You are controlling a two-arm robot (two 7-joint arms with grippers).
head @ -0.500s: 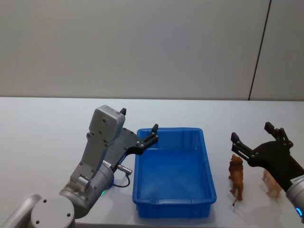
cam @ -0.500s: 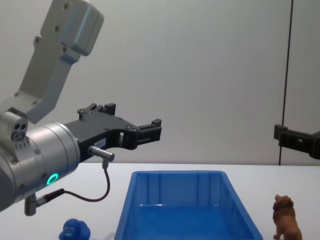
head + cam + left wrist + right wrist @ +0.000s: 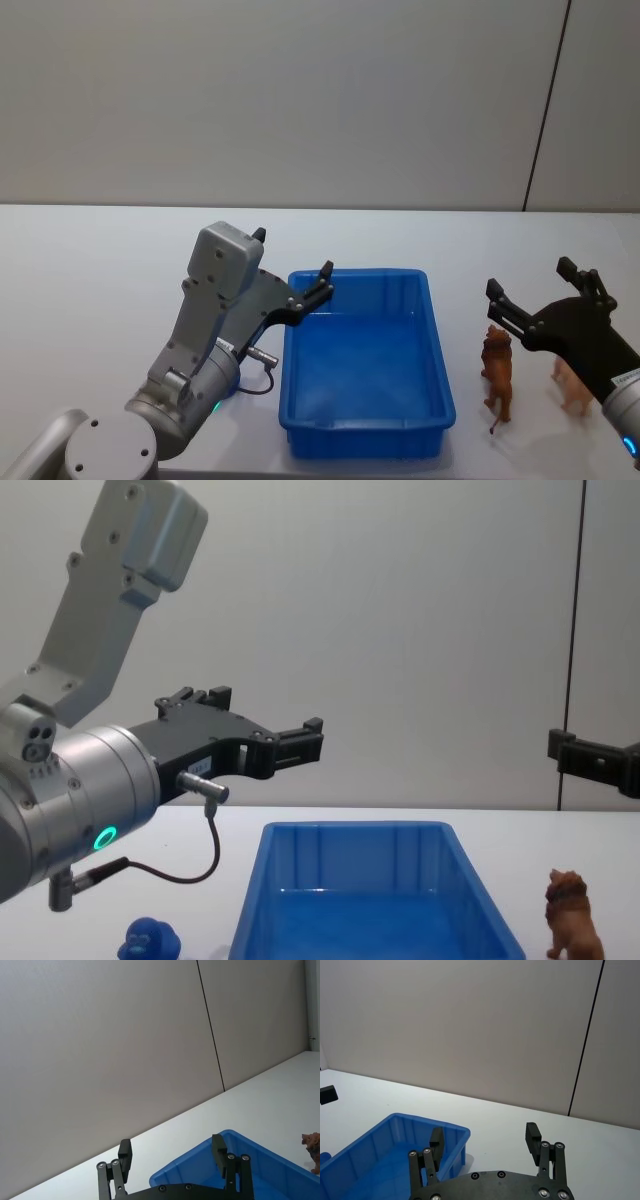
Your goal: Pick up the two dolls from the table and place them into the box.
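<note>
The left gripper (image 3: pixel 171 1155), jaws apart and empty, hangs raised over the far left corner of the box (image 3: pixel 365 440). I judge it is waiting well away from the blue toy (image 3: pixel 150 942), which sits on the table (image 3: pixel 100 280) beside the box's left wall near the front edge. The right gripper (image 3: pixel 530 280), also spread wide, hovers over the lion (image 3: pixel 498 375) and the pale figure (image 3: pixel 572 388) right of the box, likely lining up a grasp. Nothing has visibly shifted since half a second ago.

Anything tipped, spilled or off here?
Nothing stands out. The bright blue plastic bin sits level and empty; the brown maned toy lion stands upright to its right. The left gripper and right gripper are open, holding nothing.
</note>
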